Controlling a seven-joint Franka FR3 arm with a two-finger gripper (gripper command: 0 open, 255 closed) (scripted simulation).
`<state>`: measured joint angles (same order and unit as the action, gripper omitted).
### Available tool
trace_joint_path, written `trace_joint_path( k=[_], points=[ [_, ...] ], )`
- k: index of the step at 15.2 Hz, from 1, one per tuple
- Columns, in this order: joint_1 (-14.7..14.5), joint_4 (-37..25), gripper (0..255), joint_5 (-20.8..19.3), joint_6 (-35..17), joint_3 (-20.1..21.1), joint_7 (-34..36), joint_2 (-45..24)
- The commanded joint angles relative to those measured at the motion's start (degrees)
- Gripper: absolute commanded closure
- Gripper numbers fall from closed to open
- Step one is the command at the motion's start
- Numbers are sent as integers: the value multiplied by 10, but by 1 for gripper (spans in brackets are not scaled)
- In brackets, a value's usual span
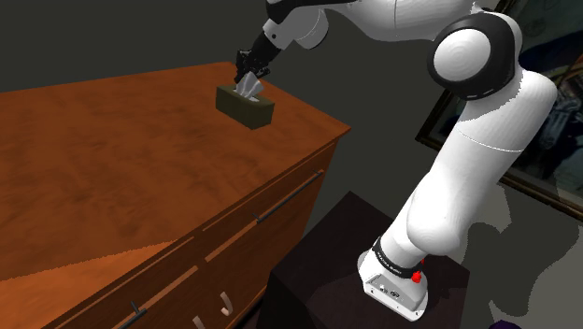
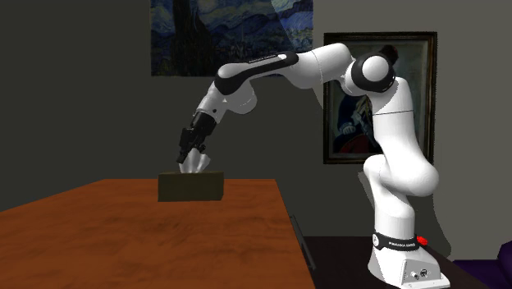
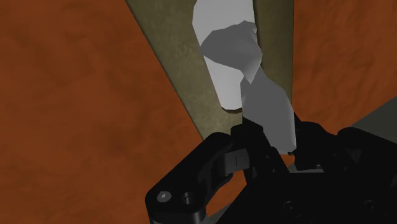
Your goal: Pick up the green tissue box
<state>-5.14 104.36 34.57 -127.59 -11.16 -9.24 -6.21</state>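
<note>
1. The olive-green box (image 1: 248, 107) lies flat at the far end of the tabletop (image 1: 112, 168), its long axis parallel to that short end, slot facing up.
2. A grey tissue (image 3: 232, 57) stands up from the slot.
3. The gripper (image 3: 273, 137) hangs directly above, fingers (image 3: 245, 137) pinched on the tissue.
4. Two paintings (image 2: 340, 123) hang on the wall behind.

The black gripper (image 3: 275, 137) clasps the near end of a pale grey tissue (image 3: 232, 57) that sticks out of the slot of an olive-green tissue box (image 3: 175, 57), which lies on a reddish-brown wooden tabletop (image 3: 70, 95).
</note>
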Motion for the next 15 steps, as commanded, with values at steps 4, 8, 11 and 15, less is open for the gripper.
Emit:
trace_joint_path(
  k=[4, 8, 11, 15],
  points=[
    [0, 1, 255, 0, 0, 0, 0, -2],
    [0, -14, 255, -9, 18, -1, 13, 3],
    [1, -32, 255, -17, 36, -3, 25, 6],
    [2, -58, 255, -26, 61, -4, 41, 9]
  ],
)
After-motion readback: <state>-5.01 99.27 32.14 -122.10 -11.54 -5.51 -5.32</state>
